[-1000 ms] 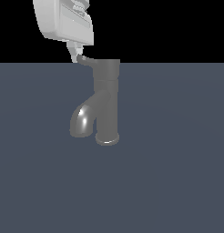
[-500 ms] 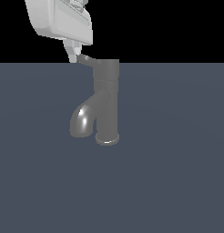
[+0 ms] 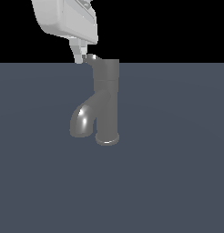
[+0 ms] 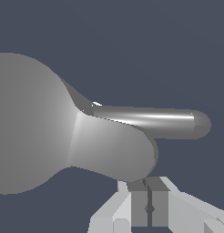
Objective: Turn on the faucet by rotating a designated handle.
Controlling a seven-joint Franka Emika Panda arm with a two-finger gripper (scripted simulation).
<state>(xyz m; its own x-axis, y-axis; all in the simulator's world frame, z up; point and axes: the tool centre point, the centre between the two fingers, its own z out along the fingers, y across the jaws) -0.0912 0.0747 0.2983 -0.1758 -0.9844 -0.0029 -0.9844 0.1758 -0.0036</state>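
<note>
Faucet (image 3: pixel 107 102) stands upright near the middle of the worktop (image 3: pixel 177 173), flared base ring down, glossy spout (image 3: pixel 83 120) curling out toward the exterior view's left. I've got the end effector (image 3: pixel 81 57) hanging just off the top cap, on that same left side, right at the handle (image 3: pixel 91 59).

Wrist view now: the fingers (image 4: pixel 140 205) sit pressed together with only a thin seam between them, so I read the end effector as closed narrow and holding nothing. The handle (image 4: pixel 118 148) fills the picture just ahead of those tips, a flat rounded lever, with the spout (image 4: pixel 155 120) showing as a shiny bar beyond it. Whether the tips are touching the lever or just short of it, I can't tell from either view.

Handling, as I judge it: this is rigid metal fixed to the worktop, nothing to lift. The lever should swing only around the cap's axis, probably with some stiffness. Its surface looks smooth, so a push could slide off the rounded end. I'd press against the lever's flat side, out near the tip for leverage, not near the cap. I'd also keep the closed fingers low enough to catch its edge and steer clear of the spout.
</note>
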